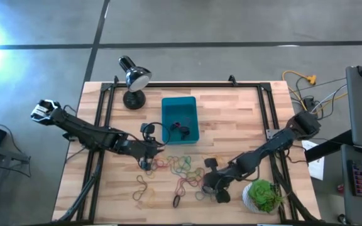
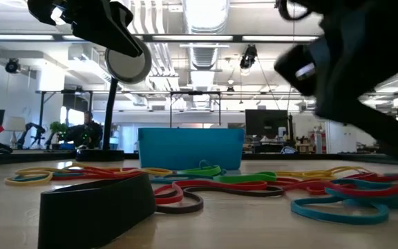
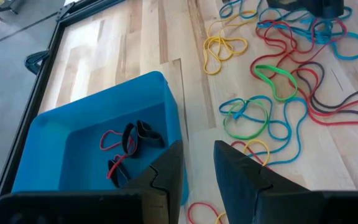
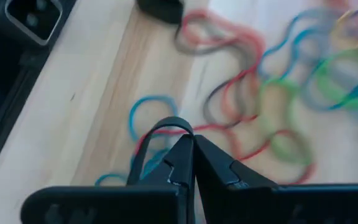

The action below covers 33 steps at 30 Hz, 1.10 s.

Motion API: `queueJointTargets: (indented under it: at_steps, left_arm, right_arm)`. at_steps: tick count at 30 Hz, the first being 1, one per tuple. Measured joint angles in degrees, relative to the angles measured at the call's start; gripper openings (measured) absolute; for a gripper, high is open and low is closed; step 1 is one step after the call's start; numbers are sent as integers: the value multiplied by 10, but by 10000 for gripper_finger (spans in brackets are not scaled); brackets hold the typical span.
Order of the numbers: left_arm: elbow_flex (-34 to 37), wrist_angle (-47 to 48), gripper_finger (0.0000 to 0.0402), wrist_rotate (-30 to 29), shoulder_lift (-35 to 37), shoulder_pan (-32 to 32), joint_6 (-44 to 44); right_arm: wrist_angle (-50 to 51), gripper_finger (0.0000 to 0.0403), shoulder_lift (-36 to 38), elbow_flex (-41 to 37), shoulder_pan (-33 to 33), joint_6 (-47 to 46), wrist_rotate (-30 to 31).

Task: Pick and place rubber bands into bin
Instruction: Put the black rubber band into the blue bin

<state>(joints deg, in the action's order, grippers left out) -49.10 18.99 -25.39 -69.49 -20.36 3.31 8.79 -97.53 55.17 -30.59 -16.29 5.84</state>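
At lower right of the overhead frame the right gripper point(image 4: 191, 163) pinches a dark rubber band point(image 4: 160, 132) from the rubber bands point(image 1: 180, 168) at centre, left gripper point(image 3: 197, 163) narrowly parted beside, bin point(image 1: 168, 110) beyond at upper centre.

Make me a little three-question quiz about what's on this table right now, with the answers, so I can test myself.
1. True or false: the bin already has rubber bands inside.
2. What is the right gripper doing? A) standing open over the plant B) shut on a dark rubber band C) resting inside the bin
3. Fill in: the plant sits in a ___ pot.

Key:
1. True; the left wrist view shows a few bands in it, red and dark.
2. B; the fingers are pinched together with the dark loop between them.
3. White.
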Motion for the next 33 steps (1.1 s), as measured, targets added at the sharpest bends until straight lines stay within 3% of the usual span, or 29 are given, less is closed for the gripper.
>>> queueJointTargets:
  at_steps: [8, 16, 24, 28, 31, 33]
  left_arm:
    - [0, 0, 75, 0, 0, 0, 0]
    - [0, 0, 75, 0, 0, 0, 0]
    - [17, -4, 75, 0, 0, 0, 0]
    - [32, -7, 75, 0, 0, 0, -4]
    - [36, -7, 75, 0, 0, 0, -15]
    - [36, -9, 75, 0, 0, 0, -15]
  right_arm:
    - [-2, 8, 66, 18, 3, 96, 136]
    - [-4, 8, 120, 25, 25, 114, 387]
    - [2, 8, 132, 25, 66, 113, 320]
    - [62, 8, 132, 25, 74, 59, 358]
    - [70, 8, 131, 25, 81, 80, 232]
    - [69, 8, 127, 25, 79, 78, 232]
